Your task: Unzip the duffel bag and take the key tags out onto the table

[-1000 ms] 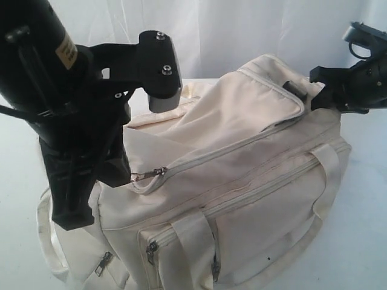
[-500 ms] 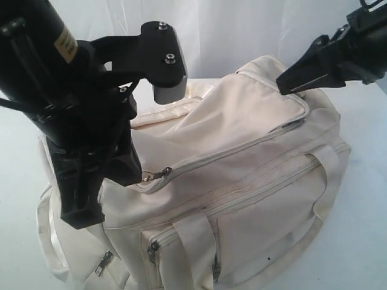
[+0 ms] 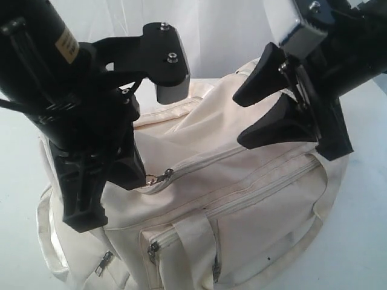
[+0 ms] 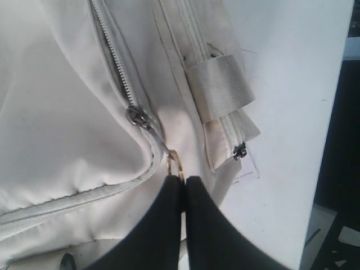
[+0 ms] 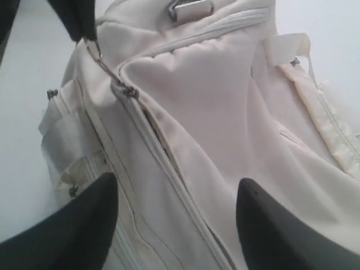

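Note:
The cream duffel bag (image 3: 254, 199) (image 4: 67, 101) (image 5: 219, 107) lies on the white table (image 3: 363, 241) (image 4: 292, 112). My left gripper (image 3: 140, 180) (image 4: 183, 179) is shut on the metal ring of the top zipper's pull (image 3: 158, 177) (image 4: 174, 162) at the bag's left end. The slider (image 4: 135, 116) (image 5: 125, 90) sits just behind the ring. My right gripper (image 3: 240, 121) (image 5: 175, 188) hangs open over the middle of the bag's top, its fingers on either side of the zipper line and holding nothing. No key tags are in view.
A front pocket zipper with its pull (image 3: 151, 249) and a strap handle (image 3: 196, 241) face the camera. Another strap loop (image 4: 222, 84) crosses a side zipper. The table's edge (image 4: 332, 169) drops to dark floor close beside the bag. A white curtain (image 3: 230, 30) hangs behind.
My right gripper swung from the bag's far right end to over its top and now stands wide open. The raised top flap has stayed up. The left gripper crept slightly right with the pull.

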Controlling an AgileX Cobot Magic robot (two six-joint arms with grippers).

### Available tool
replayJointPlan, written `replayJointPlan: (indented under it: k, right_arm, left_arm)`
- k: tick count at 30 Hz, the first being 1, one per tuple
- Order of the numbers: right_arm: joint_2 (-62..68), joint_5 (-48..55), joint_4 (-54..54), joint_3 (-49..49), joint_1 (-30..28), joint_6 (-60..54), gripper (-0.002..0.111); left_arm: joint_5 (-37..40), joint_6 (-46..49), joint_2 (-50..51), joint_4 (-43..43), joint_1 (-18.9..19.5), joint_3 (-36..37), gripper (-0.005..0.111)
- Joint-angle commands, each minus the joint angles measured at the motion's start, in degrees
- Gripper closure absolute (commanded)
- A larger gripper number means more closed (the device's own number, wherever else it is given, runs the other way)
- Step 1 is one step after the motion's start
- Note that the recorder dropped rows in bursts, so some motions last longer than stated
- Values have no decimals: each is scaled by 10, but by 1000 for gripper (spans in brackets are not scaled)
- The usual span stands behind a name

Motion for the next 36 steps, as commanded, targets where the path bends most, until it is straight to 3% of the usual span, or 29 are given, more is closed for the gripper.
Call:
replayJointPlan:
  k: [1, 12, 19, 25, 28, 36]
  right_arm:
    - [9, -11, -38, 0, 6, -28, 51]
    - [45, -53, -22, 40, 9, -97, 51]
    - [67, -97, -25, 40, 51, -97, 46]
    - [88, -112, -34, 40, 64, -96, 49]
    - [90, -97, -34, 40, 64, -96, 58]
    - [90, -56, -34, 40, 64, -96, 104]
  left_arm:
    - [11, -1, -8, -17, -2, 3, 107]
    - [9, -1, -8, -33, -2, 3, 107]
    - [9, -1, -8, -33, -2, 3, 107]
    - [9, -1, -8, -33, -2, 3, 107]
    - [9, -1, -8, -33, -2, 3, 107]
    - [11, -1, -8, -41, -2, 3, 107]
